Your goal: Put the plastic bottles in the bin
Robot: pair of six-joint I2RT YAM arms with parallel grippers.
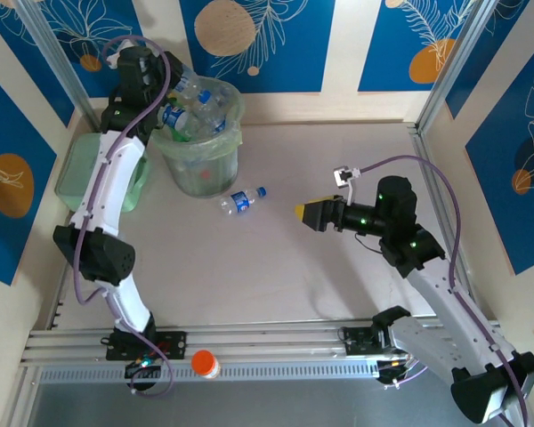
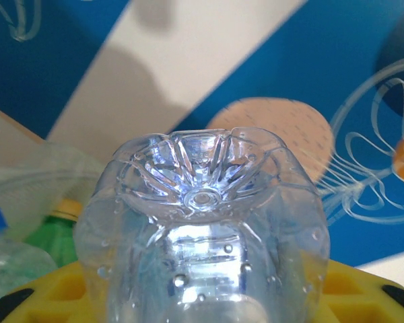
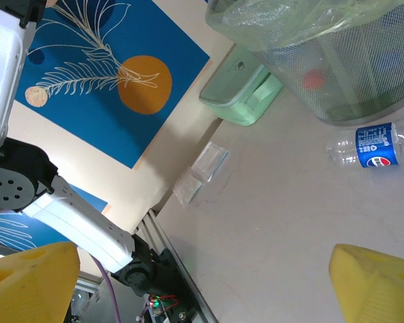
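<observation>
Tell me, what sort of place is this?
Probably a robotics test cell: a left arm and right arm bolted to a railed table, blue printed panels walling it in, and a bin of plastic bottles, with a clear bottle in the left claw.

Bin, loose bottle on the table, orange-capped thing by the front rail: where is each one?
bin [image 1: 205, 169]: top view, on its front wall.
loose bottle [image 1: 241, 202]: top view, on its blue label.
orange-capped thing [image 1: 204, 361]: top view, on its orange cap.

Bright, even light all over; faint soft shadows on the counter [image 1: 276, 267] (the close-up clear bottle [image 2: 202, 222] glints, slightly blurred).
</observation>
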